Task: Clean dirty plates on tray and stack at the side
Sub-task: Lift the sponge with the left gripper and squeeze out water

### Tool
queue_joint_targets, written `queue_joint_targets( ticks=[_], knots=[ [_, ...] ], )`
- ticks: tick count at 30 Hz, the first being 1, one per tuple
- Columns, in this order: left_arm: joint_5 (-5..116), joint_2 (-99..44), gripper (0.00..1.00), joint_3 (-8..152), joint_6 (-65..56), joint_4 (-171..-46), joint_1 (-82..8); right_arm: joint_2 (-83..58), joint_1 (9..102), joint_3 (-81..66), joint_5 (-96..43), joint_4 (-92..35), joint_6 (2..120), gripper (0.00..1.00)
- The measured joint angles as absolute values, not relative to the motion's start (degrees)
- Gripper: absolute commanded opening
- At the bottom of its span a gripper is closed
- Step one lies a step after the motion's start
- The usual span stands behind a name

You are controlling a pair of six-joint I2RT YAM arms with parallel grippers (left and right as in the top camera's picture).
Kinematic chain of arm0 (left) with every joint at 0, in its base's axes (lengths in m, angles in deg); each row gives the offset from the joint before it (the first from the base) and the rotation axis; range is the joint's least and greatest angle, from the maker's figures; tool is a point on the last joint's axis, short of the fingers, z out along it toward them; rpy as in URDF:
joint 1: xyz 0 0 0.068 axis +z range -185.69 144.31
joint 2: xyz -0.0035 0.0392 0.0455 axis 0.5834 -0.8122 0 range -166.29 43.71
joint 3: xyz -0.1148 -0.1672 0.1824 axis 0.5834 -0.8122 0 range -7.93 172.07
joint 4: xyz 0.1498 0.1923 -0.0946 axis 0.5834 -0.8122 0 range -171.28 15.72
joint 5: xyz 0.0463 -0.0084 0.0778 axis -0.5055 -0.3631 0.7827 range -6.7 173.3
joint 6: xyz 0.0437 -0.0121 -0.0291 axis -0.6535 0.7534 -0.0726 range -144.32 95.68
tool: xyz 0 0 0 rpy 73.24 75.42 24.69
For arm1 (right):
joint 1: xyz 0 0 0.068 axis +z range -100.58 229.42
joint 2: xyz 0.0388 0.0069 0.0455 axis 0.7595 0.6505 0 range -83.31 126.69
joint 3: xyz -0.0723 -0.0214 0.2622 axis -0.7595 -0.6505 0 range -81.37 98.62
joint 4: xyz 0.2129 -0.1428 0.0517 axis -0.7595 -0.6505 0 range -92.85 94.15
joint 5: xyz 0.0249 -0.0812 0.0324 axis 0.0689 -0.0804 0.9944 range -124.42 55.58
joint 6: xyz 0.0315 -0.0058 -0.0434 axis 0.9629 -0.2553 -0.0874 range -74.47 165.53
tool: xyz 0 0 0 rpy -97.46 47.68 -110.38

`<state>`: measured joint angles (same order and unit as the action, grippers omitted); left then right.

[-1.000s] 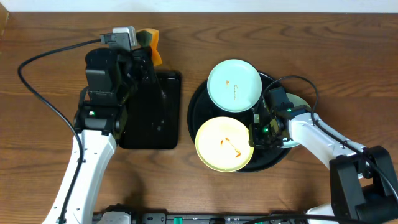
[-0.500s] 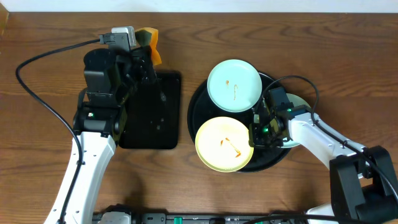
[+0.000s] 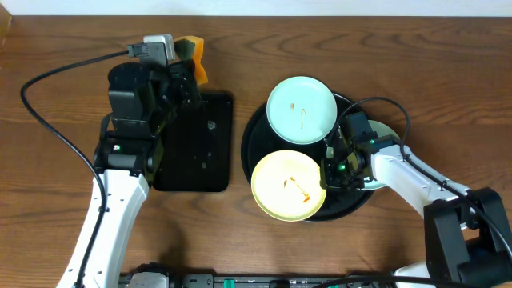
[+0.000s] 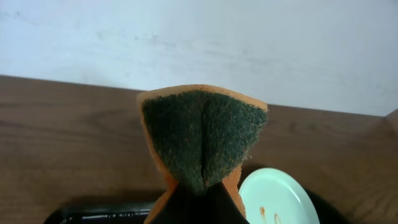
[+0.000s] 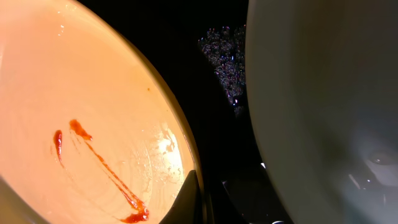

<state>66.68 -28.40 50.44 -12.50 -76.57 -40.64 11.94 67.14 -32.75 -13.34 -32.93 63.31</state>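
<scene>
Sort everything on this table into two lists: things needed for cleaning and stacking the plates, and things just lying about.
Belongs to the job:
round black tray
yellow plate
mint plate
third pale plate
sponge
rectangular black tray

Just lying about, as far as can be seen:
nothing

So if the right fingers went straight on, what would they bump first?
Probably the black tray, in the gap between the yellow plate and the mint plate, though depth is unclear.
</scene>
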Motion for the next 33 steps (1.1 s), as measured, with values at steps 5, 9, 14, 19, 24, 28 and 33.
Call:
queue_joint_targets(
  ticks=[5,9,14,19,24,28,33],
  knots=[
    [67.0,-28.8,0.07,50.4,-12.5,-81.7,-40.6,11.9,67.1,-32.8,-13.3,-33.0,63.3,0.01],
    [67.4,-31.5,0.08,50.4,-12.5,-88.5,-40.6,11.9,67.1,-32.8,-13.4,-32.9,63.3,0.01],
    [67.8,-37.7,0.08,50.4,-12.5,-98.6,-40.6,11.9,67.1,-32.8,-13.4,-33.0,63.3,0.01],
    [68.1,-44.8,0.08,50.3,-12.5,-106.7,-40.6,11.9,67.1,-32.8,-13.4,-33.0,63.3,0.01],
    [68.2,-49.2,0.08,50.3,-12.5,-108.0,-40.6,11.9,67.1,-32.8,-13.4,-33.0,63.3,0.01],
    [68.2,-49.4,0.08,50.3,-12.5,-108.2,-40.6,11.9,67.1,-32.8,-13.4,-33.0,63.3,0.01],
    [68.2,-49.4,0.08,50.3,-12.5,-108.3,-40.6,11.9,67.1,-32.8,-13.4,-33.0,63.3,0.01]
  ],
)
